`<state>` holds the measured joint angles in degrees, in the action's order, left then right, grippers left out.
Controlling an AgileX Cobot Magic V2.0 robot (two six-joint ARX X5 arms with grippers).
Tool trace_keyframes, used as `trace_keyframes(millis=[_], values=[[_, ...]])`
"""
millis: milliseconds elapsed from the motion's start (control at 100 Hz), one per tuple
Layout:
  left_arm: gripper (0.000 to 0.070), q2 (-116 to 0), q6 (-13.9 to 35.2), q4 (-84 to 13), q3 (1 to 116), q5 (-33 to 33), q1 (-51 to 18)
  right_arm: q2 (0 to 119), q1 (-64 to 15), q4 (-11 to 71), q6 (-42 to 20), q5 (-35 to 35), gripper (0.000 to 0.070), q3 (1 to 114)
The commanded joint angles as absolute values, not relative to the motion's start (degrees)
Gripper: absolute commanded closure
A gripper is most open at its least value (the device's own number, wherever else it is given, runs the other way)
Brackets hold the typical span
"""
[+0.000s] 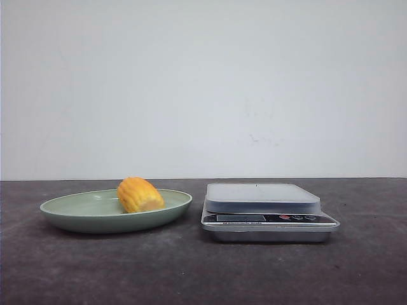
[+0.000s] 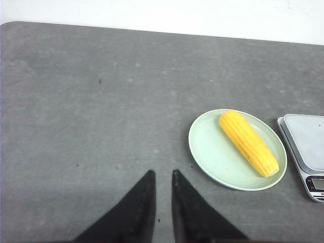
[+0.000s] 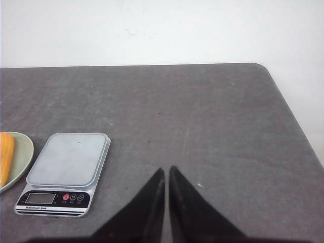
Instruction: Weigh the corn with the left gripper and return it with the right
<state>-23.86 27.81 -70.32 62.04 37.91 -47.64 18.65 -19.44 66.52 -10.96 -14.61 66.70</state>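
Both grippers empty, above the table, clear of the plate

Left gripper point(image 2: 162, 177) fingers nearly together, small gap; right gripper point(image 3: 166, 173) fingers closed. Corn point(image 2: 248, 142) lies on the green plate point(image 2: 210, 157); scale point(image 1: 267, 210) just beside the plate, its platform bare

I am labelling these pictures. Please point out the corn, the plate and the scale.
corn point(image 2: 249, 143): left wrist view, middle of cob.
plate point(image 2: 212, 152): left wrist view, bare inner surface.
scale point(image 3: 68, 158): right wrist view, weighing platform.
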Motion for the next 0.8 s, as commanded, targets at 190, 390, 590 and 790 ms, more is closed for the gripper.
trace_keyframes(millis=[190,390,590,790], values=[[0.0681,-23.11,27.07,-69.47,62.50,37.93,-44.16,18.83,-19.59,65.84,-11.57,-14.66,0.0691,67.46],[0.0681,-20.73,24.91,-64.27,57.95,38.74,-25.12,18.83,-19.59,65.84,-11.57,-14.66,0.0691,67.46],[0.0681,-11.16,16.91,-43.20,42.37,25.19,-7.99,18.83,-19.59,65.84,-11.57,-14.66,0.0692,67.46],[0.0681,-5.10,8.97,-19.68,22.17,8.16,-1.83,18.83,-19.59,65.84,-11.55,-14.68,0.0692,67.48]])
